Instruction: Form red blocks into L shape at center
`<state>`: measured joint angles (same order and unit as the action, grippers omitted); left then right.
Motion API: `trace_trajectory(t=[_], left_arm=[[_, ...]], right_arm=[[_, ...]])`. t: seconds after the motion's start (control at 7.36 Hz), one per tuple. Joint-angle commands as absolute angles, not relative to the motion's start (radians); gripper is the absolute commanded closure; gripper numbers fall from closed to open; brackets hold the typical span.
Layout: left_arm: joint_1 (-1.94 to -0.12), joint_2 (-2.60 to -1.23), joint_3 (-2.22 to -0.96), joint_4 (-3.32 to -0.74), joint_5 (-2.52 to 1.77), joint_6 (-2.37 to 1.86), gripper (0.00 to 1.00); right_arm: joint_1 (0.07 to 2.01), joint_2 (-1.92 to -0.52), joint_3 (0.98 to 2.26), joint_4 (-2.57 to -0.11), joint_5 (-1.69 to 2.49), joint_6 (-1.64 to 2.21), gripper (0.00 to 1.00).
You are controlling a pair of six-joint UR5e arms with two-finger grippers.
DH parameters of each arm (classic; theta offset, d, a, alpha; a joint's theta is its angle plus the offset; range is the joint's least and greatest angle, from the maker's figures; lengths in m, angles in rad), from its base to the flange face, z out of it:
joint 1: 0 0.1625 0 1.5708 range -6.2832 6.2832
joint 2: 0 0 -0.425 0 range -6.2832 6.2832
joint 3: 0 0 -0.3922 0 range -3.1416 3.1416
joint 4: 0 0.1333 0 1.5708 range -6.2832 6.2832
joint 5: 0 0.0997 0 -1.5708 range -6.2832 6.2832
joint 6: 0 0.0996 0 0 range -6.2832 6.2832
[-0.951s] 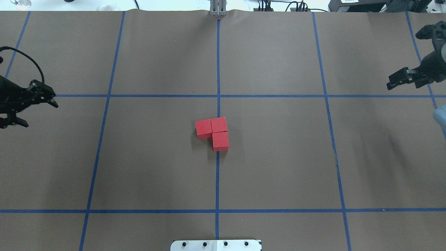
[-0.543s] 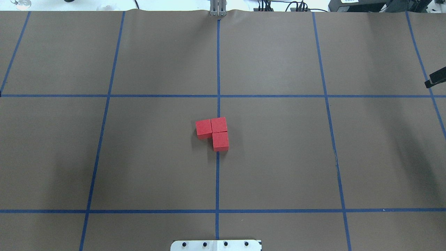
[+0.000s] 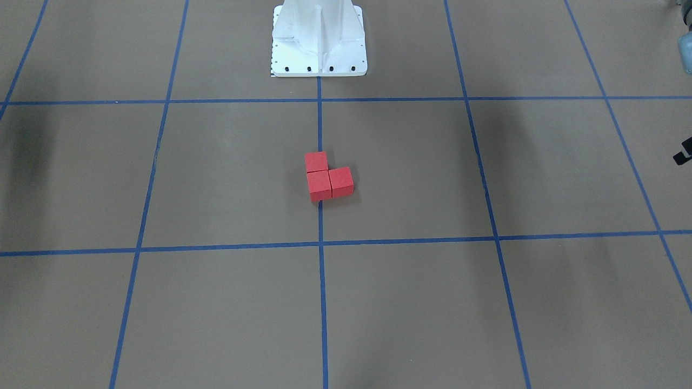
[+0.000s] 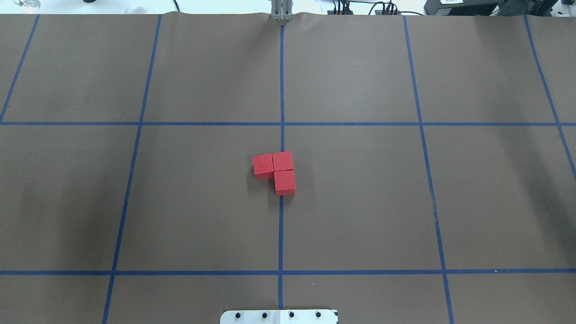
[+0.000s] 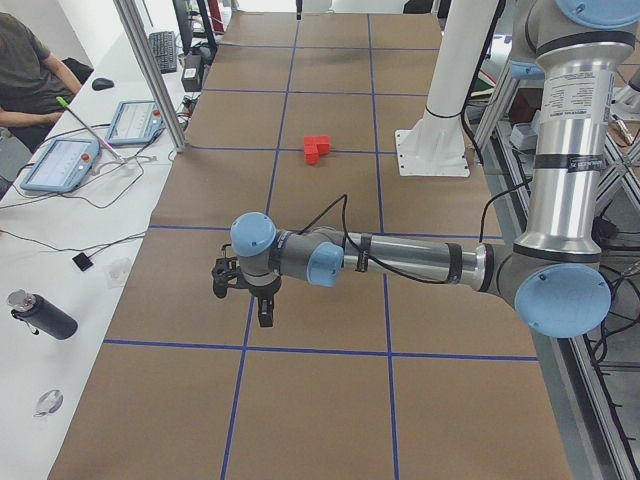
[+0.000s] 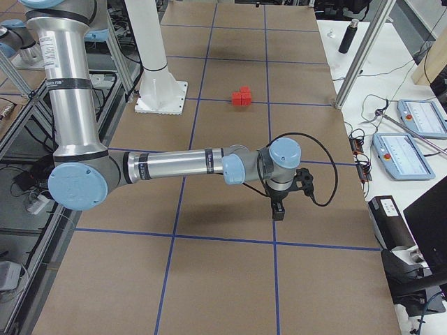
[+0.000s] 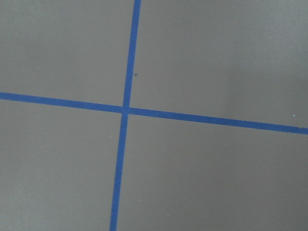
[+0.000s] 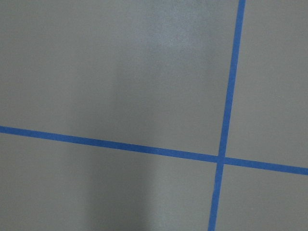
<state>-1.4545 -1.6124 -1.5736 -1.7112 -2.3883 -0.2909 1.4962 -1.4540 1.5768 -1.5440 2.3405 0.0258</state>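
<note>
Three red blocks (image 4: pixel 282 161) lie touching in an L shape on the center (image 4: pixel 281 139), on the middle blue tape line. They also show as red blocks (image 3: pixel 319 185), (image 5: pixel 316 148), (image 6: pixel 242 95) in the other views. My left gripper (image 5: pixel 242 300) hangs high over the paper far from them at the table's left end. My right gripper (image 6: pixel 277 209) hangs likewise at the right end. For both I cannot tell whether they are open or shut. Both wrist views show only brown paper and crossing tape lines.
The white robot base (image 3: pixel 319 38) stands behind the blocks. A black sliver (image 3: pixel 684 154) of the left arm's end shows at the front view's right edge. A side desk holds tablets (image 5: pixel 60 162) and a bottle (image 5: pixel 40 315), with a seated person (image 5: pixel 25 60) beside it.
Both grippers have drawn outward and left the overhead view, the left first, then the right. The red blocks have not moved.
</note>
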Motion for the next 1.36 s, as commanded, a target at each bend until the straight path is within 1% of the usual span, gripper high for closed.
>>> trace_trajectory(t=[0.0, 0.68, 0.82, 1.09, 1.22], left_arm=[[-1.460, -1.640, -1.534, -1.709, -2.390, -0.275, 0.00], [-1.460, -1.657, -1.546, -1.710, -2.388, -0.287, 0.00], [-1.462, -1.661, -1.561, -1.701, -2.387, -0.294, 0.00], [-1.477, -1.664, -1.632, -1.593, -2.387, -0.301, 0.00], [-1.479, -1.651, -1.653, -1.589, -2.388, -0.301, 0.00]], right_arm=[[1.548, -1.453, 1.575, -1.621, 2.339, -0.063, 0.00], [1.545, -1.462, 1.559, -1.621, 2.333, -0.049, 0.00], [1.540, -1.462, 1.559, -1.621, 2.330, -0.046, 0.00], [1.526, -1.462, 1.554, -1.621, 2.327, -0.048, 0.00], [1.526, -1.460, 1.552, -1.621, 2.330, -0.048, 0.00]])
